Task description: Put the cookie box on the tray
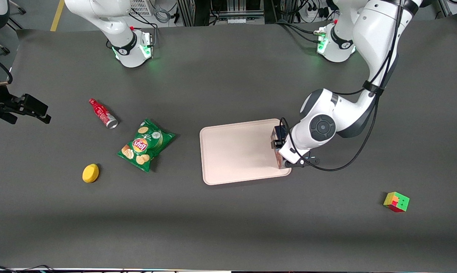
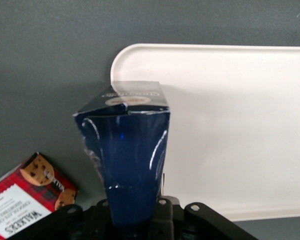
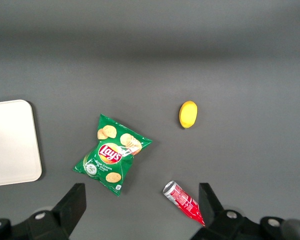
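The cookie box (image 2: 127, 165), a dark navy carton with a pale round logo on its end flap, is held in the gripper (image 2: 132, 227), whose jaws are clamped on its lower end so that the carton sticks out from the fingers over the rim of the tray (image 2: 230, 125). In the front view the cookie box (image 1: 278, 137) shows only as a small dark shape with a brownish face, mostly hidden by the arm's wrist, at the tray (image 1: 236, 151) edge nearest the working arm's end of the table; whether it touches the tray cannot be told. The gripper (image 1: 281, 159) sits at that same edge. In the wrist view a flat red tartan box (image 2: 27, 202) printed with chocolate-chip cookies lies on the grey table (image 1: 228, 223) just beside the tray. Toward the parked arm's end lie a green chip bag (image 1: 145, 145), a red can (image 1: 103, 113) on its side and a yellow lemon-shaped object (image 1: 90, 173). A multicoloured cube (image 1: 396, 201) sits well apart, toward the working arm's end and nearer the front camera than the tray.
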